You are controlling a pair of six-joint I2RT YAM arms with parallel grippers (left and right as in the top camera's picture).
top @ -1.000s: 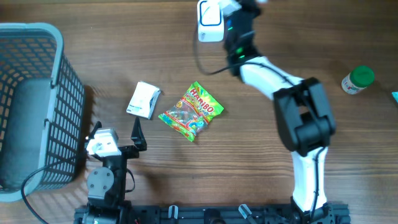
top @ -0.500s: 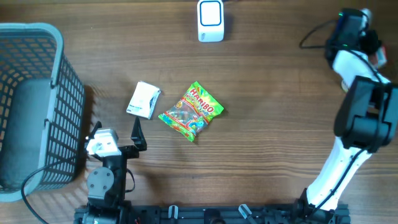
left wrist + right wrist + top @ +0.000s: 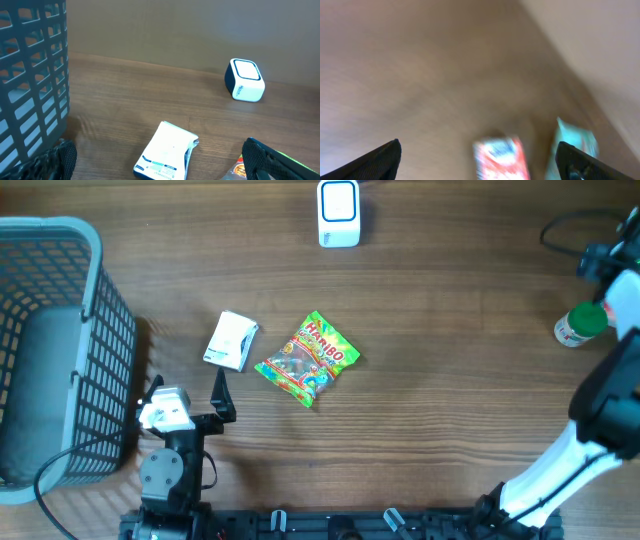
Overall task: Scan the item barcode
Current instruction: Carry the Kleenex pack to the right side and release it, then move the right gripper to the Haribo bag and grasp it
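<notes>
Overhead view. The scanner [image 3: 338, 213], a white unit with a blue edge, sits at top centre of the bench [image 3: 450, 380]. Nothing is touching it.

The gummy bag [image 3: 308, 359] lies flat just left of centre, printed side up. The white packet [image 3: 231, 340] lies to its left, near it but apart.

The grey mesh basket [image 3: 110, 330] fills the left edge. The green-capped bottle [image 3: 580, 323] is at the far right. I cannot tell whether it is standing or lying down.

My right arm [image 3: 600, 410] runs up the right edge, and its wrist is partly cut off by the frame just above the bottle. No contact with the bottle is visible.

Left wrist view. My left fingers [image 3: 55, 160] show as dark tips in the two lower corners, spread wide with nothing between them. The white packet lies ahead at lower centre. A corner of the gummy bag shows at lower right, the scanner is further back on the right, and the basket wall is on the left.

Right wrist view, heavily blurred. My right fingers [image 3: 380, 160] are also at the two lower corners, wide apart and holding nothing. Below them on the bench are a red packet [image 3: 500, 157] and a teal packet [image 3: 572, 145], side by side. Their labels are unreadable.
</notes>
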